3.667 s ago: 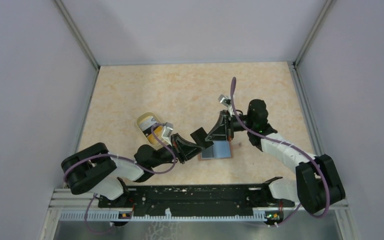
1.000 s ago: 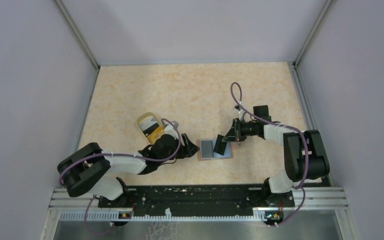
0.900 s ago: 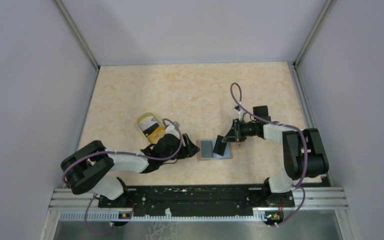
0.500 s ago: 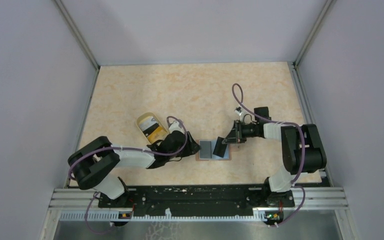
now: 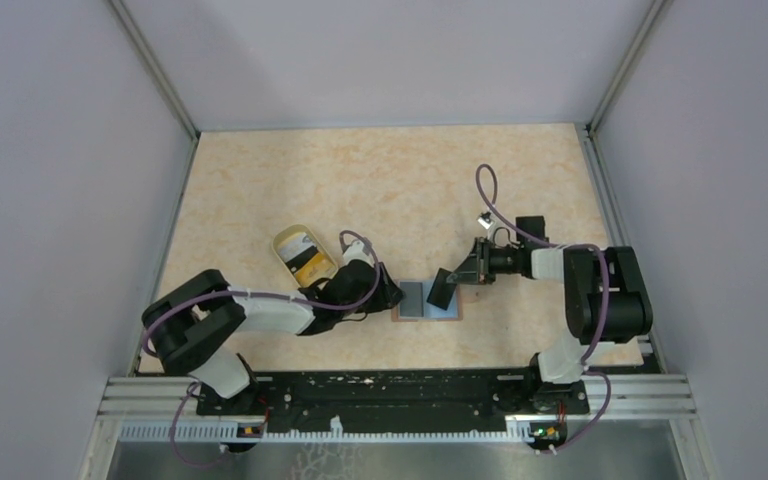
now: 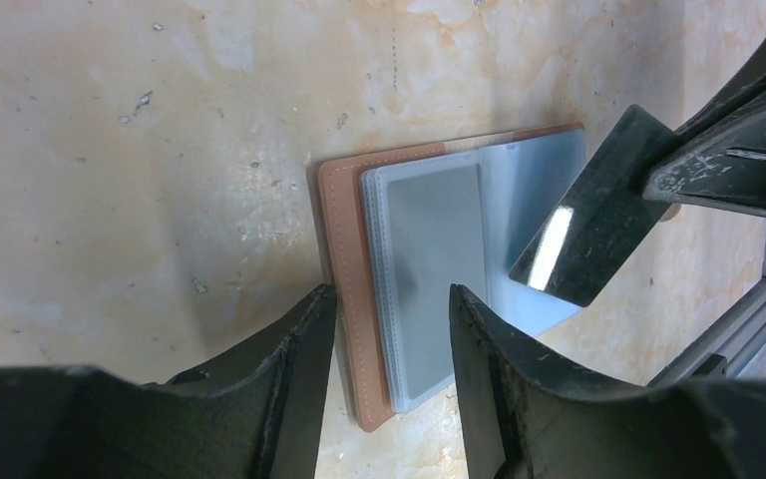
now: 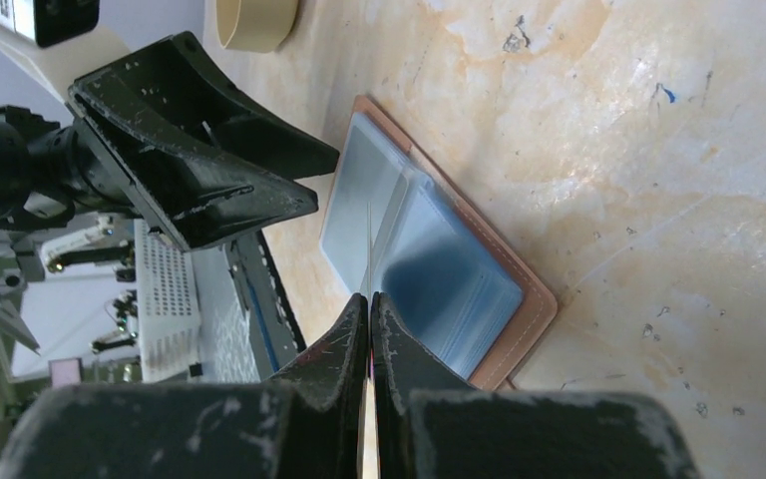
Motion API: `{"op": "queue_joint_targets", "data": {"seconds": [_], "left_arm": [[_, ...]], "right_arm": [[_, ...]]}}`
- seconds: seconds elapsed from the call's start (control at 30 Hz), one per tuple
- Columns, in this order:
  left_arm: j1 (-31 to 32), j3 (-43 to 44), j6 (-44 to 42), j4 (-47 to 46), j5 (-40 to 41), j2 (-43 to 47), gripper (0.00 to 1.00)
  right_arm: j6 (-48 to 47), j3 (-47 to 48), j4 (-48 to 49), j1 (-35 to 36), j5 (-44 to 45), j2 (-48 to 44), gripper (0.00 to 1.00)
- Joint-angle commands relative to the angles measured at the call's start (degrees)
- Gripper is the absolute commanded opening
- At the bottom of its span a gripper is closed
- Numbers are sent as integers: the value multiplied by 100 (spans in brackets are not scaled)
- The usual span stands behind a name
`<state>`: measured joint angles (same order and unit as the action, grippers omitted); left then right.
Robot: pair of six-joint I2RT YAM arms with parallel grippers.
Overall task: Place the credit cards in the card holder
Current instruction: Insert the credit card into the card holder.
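Note:
The card holder [image 5: 422, 301] lies open on the table, reddish-brown outside [image 6: 344, 299] with pale blue sleeves [image 7: 429, 269]. My left gripper [image 6: 389, 291] is low at its left side, jaws apart, one finger by the brown edge and the other over the sleeves. A credit card [image 6: 583, 239], dark and glossy, hangs tilted over the right half, its lower corner close to the sleeves. My right gripper [image 7: 369, 296] is shut on it, and there the card [image 7: 369, 249] shows edge-on. In the top view the left gripper [image 5: 388, 295] and right gripper [image 5: 463, 275] face each other across the holder.
A yellowish oval tray stands upright behind the left arm, with something orange-yellow inside; its rim [image 7: 249, 20] shows in the right wrist view. The metal rail [image 5: 400, 395] with both arm bases runs along the near table edge.
My left gripper has slid right up to the card holder's left edge and its jaws have opened partway. The right gripper still holds the card over the holder, but lower down.

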<state>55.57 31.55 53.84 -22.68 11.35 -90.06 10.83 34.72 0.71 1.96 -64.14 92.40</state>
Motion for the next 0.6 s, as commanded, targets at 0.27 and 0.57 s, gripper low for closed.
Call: {"op": "queue_joint_targets", "data": {"seconds": [0.27, 0.57], "left_arm": [[50, 18, -102, 266, -177, -433, 48], [48, 42, -72, 300, -131, -545, 48]], "right_arm": [[248, -45, 429, 35, -5, 294, 0], [-10, 17, -19, 107, 221, 343, 0]]}}
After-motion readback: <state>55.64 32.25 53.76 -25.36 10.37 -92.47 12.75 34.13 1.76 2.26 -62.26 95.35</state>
